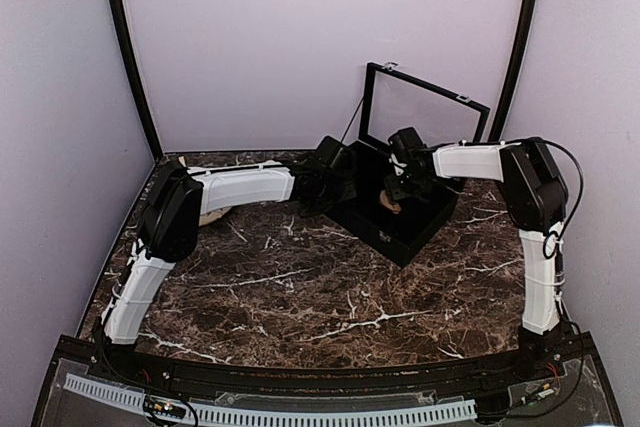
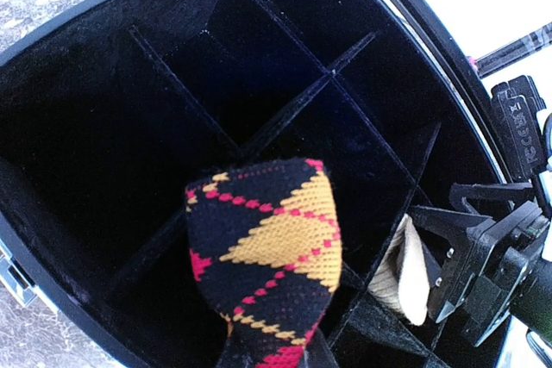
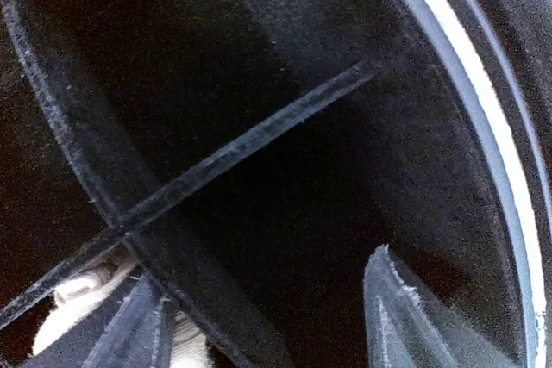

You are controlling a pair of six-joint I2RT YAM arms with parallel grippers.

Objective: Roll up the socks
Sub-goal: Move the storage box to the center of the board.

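Observation:
The black sock with red and orange argyle diamonds (image 2: 263, 256) is a rolled bundle. My left gripper (image 2: 276, 352) is shut on it and holds it over the black divided box (image 1: 385, 237). The bundle hides most of the left fingers. The tan-brown sock (image 2: 407, 277) sits rolled in a compartment at the box's right side, and also shows in the top view (image 1: 392, 203) and the right wrist view (image 3: 73, 312). My right gripper (image 3: 267, 325) is open and empty inside the box, with one finger (image 3: 129, 325) beside the tan sock. It also shows in the left wrist view (image 2: 470, 260).
The box's glass lid (image 1: 425, 107) stands open at the back. Thin black dividers (image 2: 285, 114) split the box into several compartments. The box stands on a dark marble table (image 1: 300, 287) with pale walls close around it. A pale object (image 1: 215, 215) lies under my left forearm.

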